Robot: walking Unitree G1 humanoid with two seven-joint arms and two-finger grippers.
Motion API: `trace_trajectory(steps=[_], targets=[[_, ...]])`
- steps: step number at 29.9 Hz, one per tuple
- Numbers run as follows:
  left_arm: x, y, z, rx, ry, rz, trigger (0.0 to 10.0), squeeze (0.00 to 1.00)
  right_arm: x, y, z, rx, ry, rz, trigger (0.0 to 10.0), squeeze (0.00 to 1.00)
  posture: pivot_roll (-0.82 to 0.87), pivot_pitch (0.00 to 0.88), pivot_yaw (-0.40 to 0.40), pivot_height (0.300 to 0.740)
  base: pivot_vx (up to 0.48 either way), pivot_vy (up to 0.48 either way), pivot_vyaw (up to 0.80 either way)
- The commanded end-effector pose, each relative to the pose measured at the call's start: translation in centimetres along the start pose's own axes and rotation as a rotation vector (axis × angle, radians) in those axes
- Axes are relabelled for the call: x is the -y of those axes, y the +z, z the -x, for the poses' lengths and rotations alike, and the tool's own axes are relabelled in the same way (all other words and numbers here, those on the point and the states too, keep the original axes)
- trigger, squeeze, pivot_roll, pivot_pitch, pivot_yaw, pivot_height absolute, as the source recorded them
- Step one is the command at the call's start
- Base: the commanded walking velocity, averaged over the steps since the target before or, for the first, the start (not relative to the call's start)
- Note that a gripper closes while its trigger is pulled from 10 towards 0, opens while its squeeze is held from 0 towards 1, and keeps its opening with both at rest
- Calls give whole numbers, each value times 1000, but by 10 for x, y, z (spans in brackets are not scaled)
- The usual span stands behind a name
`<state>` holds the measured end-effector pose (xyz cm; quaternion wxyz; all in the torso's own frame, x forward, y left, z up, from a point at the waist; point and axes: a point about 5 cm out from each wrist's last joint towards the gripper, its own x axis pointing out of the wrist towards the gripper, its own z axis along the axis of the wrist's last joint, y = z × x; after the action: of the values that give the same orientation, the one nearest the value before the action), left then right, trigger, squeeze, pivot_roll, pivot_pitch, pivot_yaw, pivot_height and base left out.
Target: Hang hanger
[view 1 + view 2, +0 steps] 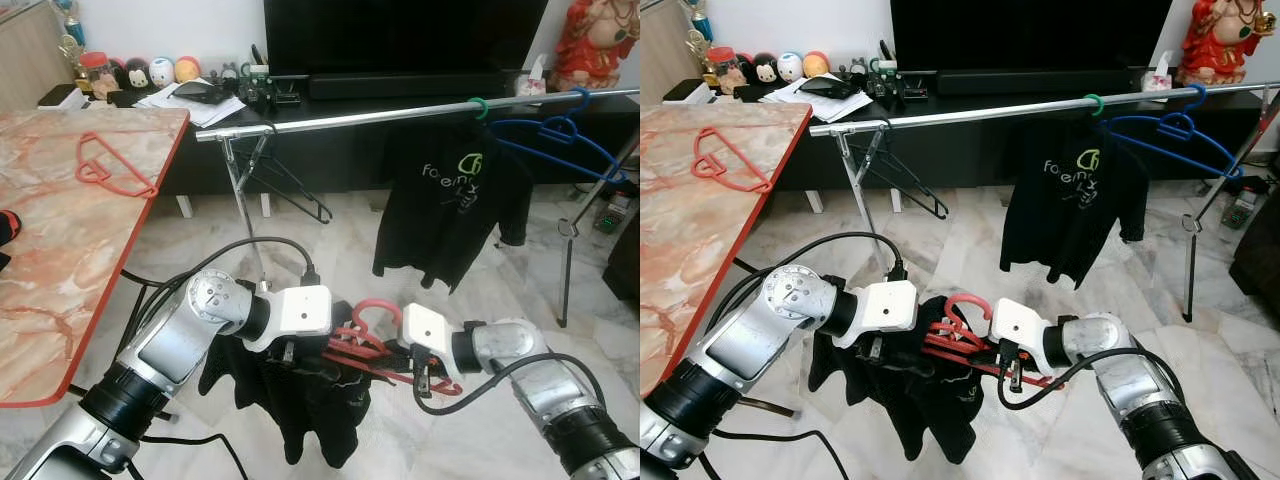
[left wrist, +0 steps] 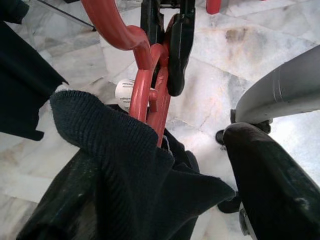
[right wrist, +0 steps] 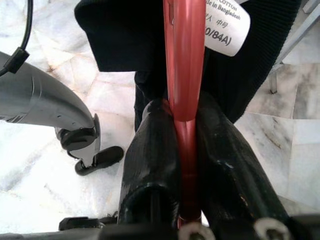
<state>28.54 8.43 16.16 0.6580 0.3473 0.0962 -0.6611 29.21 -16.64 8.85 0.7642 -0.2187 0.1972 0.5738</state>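
A red hanger (image 1: 362, 342) with a black garment (image 1: 310, 400) draped on it is held high over the floor between my two arms. My right gripper (image 3: 182, 150) is shut on the hanger's bar (image 3: 184, 60), a white label showing beside it. My left gripper (image 1: 298, 352) is at the garment's collar (image 2: 110, 135); one finger (image 2: 270, 190) stands wide to the side and the cloth covers the other, so it looks open. The steel rail (image 1: 400, 115) runs across well above and beyond the hanger.
On the rail hang a black T-shirt (image 1: 450, 200) on a green hanger, a blue hanger (image 1: 560, 135) and a black hanger (image 1: 290, 185). A marble table (image 1: 60, 250) with another red hanger (image 1: 110, 170) is at my left. Rack legs and a TV cabinet stand ahead.
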Motion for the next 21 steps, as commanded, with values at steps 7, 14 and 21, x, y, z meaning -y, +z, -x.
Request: trace_trajectory(steps=[7, 14, 21], targets=[[-2, 3, 2, -45, 12, -67, 10000, 0, 12, 10, 4, 41, -78, 15, 0, 0, -6, 0, 28, 740, 0, 0, 0], [-17, -1, 1, -73, 151, -96, 10000, 0, 12, 10, 3, 45, -81, 13, 0, 0, -4, 0, 27, 740, 0, 0, 0], [-10, -2, 6, 122, 134, 103, 3843, 0, 10, 8, 3, 47, -82, 9, 0, 0, -7, 0, 30, 740, 0, 0, 0]])
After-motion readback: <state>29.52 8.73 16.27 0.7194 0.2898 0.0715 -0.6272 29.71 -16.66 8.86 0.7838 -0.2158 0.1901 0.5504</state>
